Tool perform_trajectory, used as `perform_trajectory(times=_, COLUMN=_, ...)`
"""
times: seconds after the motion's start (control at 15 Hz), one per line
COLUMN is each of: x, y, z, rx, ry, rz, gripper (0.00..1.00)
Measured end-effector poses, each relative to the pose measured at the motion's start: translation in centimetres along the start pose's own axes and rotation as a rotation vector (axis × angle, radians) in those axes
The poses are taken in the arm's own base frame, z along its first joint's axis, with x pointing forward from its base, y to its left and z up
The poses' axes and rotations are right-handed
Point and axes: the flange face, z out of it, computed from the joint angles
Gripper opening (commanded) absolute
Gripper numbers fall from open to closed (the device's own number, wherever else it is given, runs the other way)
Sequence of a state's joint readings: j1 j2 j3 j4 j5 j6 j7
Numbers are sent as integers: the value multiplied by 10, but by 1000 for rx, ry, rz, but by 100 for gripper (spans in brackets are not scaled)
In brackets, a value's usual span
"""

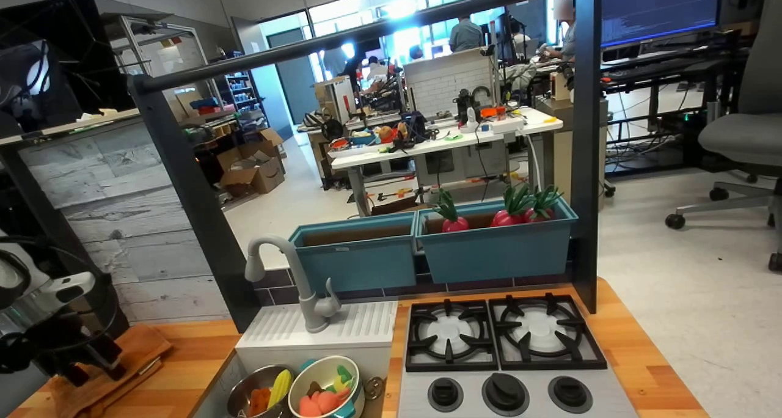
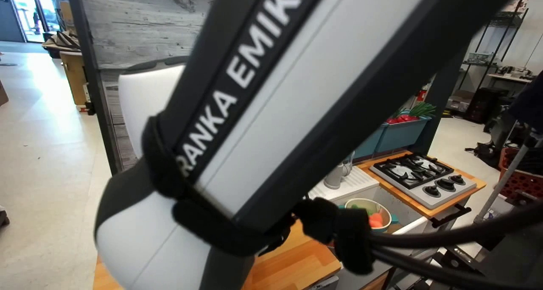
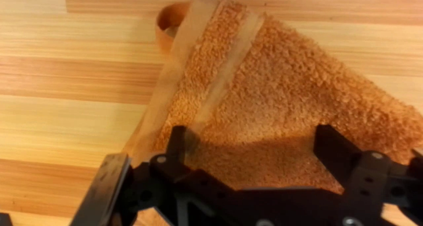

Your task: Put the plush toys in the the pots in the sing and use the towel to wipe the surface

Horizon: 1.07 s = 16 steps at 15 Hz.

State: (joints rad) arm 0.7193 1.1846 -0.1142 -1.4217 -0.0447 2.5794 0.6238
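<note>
One dark grey pot sits in the sink, and it's carrying a yellow toy plus an orange toy! Right beside it, the cream pot shows off a red-orange toy with a green-and-yellow shape tucked behind. Over on the wooden surface lies the orange-brown towel, layered in folds, and look at the hand: right over the cloth, released, its two fingers spread wide apart. Do they touch the fabric? Can't tell from these angles. The white-and-black arm blocks a big slice of the scene in an exterior view.
</note>
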Motion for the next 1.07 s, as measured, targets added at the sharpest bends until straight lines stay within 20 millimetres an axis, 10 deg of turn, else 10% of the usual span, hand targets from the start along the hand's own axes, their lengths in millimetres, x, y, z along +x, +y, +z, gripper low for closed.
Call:
perform_trajectory(times=0.6, x=3, y=5, z=7, rx=40, ry=-27, rz=7, gripper=100)
perform_trajectory(times=1.07, x=-16, y=-62, z=27, rx=-28, ry=-99, rz=-100, gripper=100)
